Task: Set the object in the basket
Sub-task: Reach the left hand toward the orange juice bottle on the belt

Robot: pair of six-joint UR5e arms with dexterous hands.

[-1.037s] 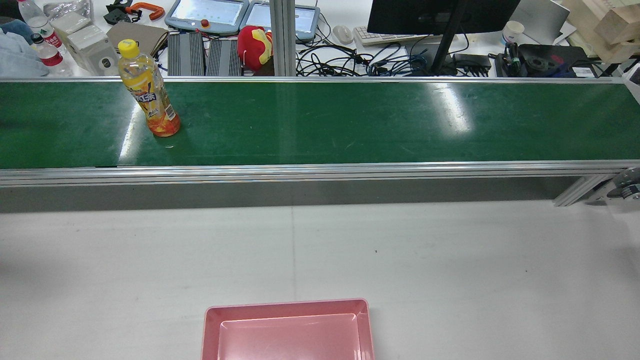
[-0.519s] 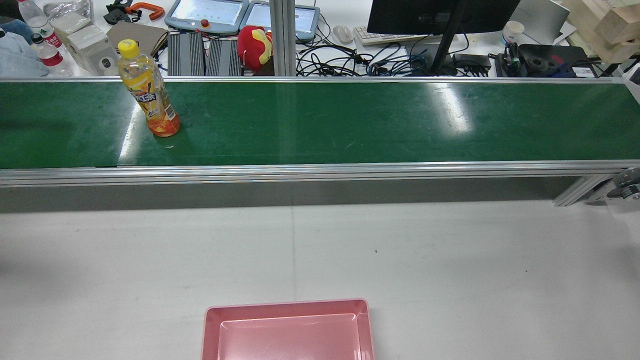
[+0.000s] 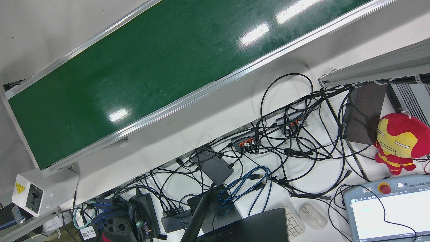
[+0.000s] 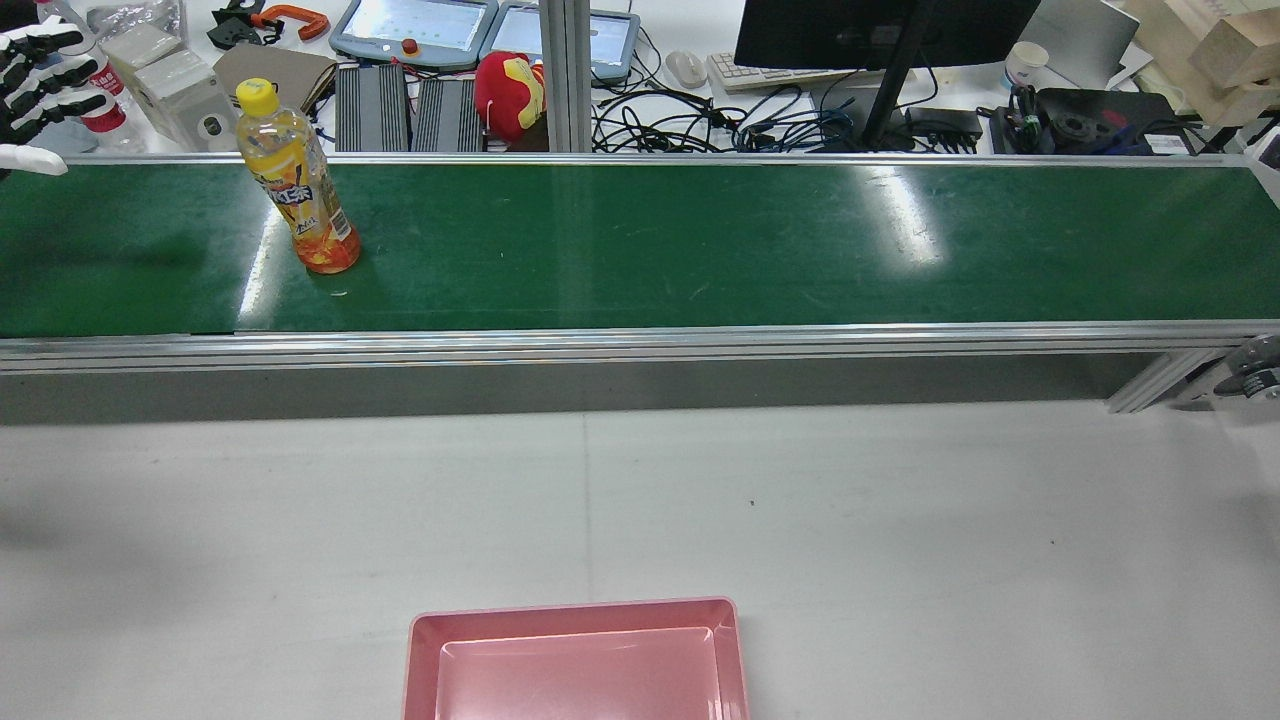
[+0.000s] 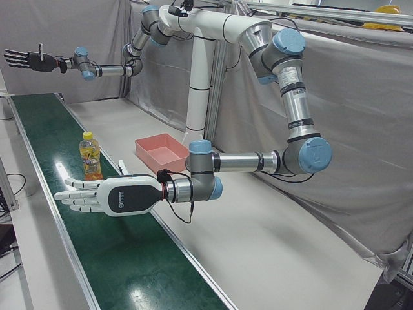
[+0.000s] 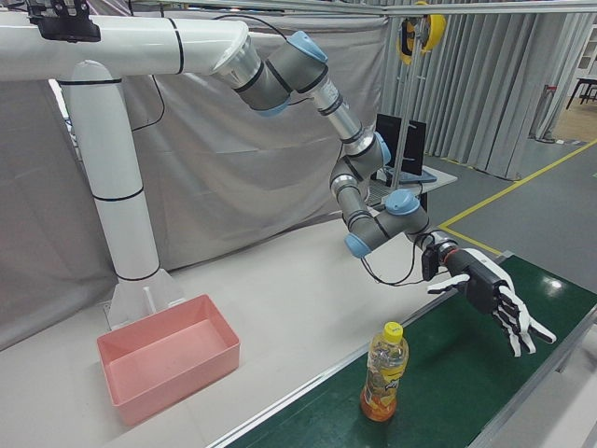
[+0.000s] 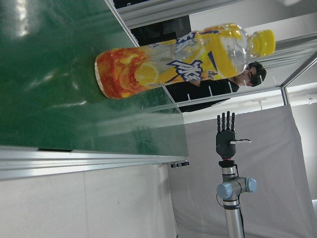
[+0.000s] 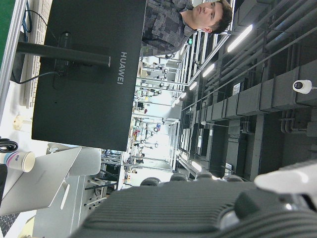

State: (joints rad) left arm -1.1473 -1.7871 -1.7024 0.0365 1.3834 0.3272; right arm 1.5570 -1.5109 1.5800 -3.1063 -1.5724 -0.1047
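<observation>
An orange drink bottle (image 4: 297,180) with a yellow cap stands upright on the green conveyor belt (image 4: 700,240). It also shows in the left-front view (image 5: 90,156), the right-front view (image 6: 384,371) and the left hand view (image 7: 183,59). My left hand (image 5: 110,197) is open, fingers spread, above the belt beside the bottle and apart from it; it shows at the rear view's left edge (image 4: 35,90) and in the right-front view (image 6: 490,299). My right hand (image 5: 29,59) is open and empty, raised far down the belt. The pink basket (image 4: 575,615) sits empty on the white table.
The belt's aluminium rails (image 4: 640,342) run between the belt and the table (image 4: 900,520). Beyond the belt lie a monitor (image 4: 880,30), cables (image 3: 268,148), teach pendants (image 4: 415,30), a red plush toy (image 4: 508,92) and water bottles (image 4: 95,95). A pedestal (image 6: 126,224) stands behind the basket.
My left hand has come into the rear view at its upper left edge, nearer the bottle. The bottle and the basket have not moved.
</observation>
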